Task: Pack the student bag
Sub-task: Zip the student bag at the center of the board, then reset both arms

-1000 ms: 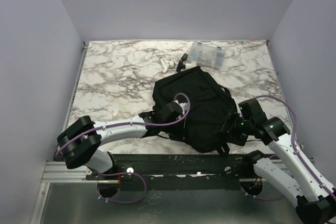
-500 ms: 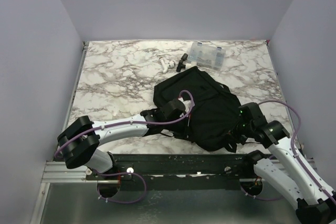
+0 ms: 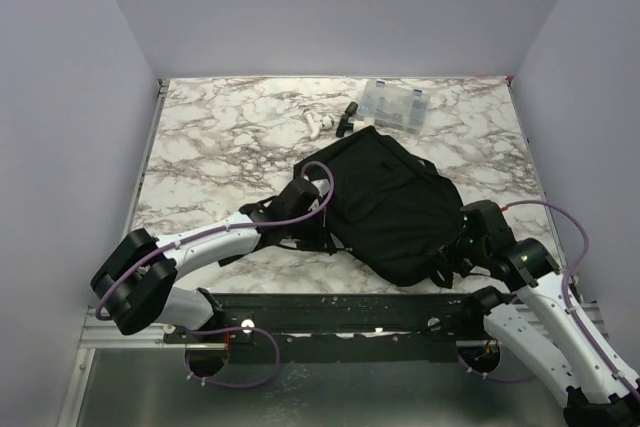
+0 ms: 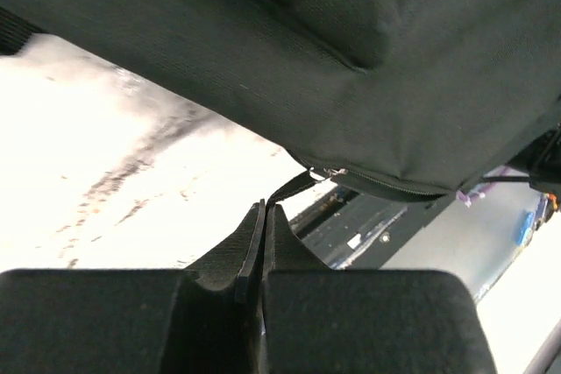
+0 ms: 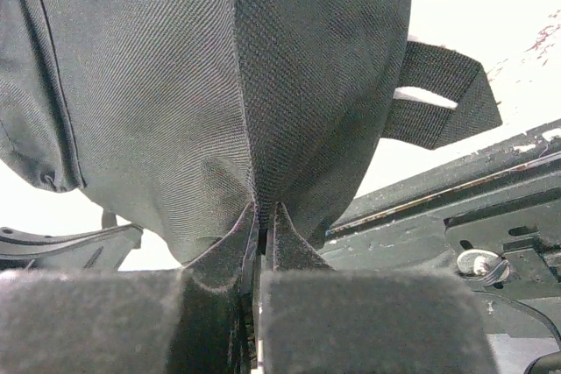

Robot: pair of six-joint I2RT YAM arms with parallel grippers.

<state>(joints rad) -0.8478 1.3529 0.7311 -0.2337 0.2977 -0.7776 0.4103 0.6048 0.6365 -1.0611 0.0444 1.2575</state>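
The student bag [image 3: 390, 197] is a large black fabric backpack lying in the middle of the marble table, near the front edge. My left gripper [image 3: 328, 239] is at its near-left edge, shut on a thin black strap [image 4: 294, 188] that runs up to the bag's zip corner. The bag [image 4: 351, 41] lies beside that gripper [image 4: 265, 208]. My right gripper [image 3: 447, 252] is at the bag's near-right corner, and its jaws [image 5: 263, 209] are shut on a pinched fold of the bag's fabric [image 5: 175, 85]. A webbing loop [image 5: 438, 94] sticks out on the right.
A small clear plastic compartment box [image 3: 397, 105] stands at the back of the table. A white item [image 3: 320, 124] and a small black item [image 3: 348, 119] lie beside it. The black metal rail [image 3: 350, 312] runs along the near edge, just below the bag.
My right gripper has shut on the bag's fabric at the near-right corner. My left arm has pulled leftward with the strap, and the bag's left side has shifted with it.
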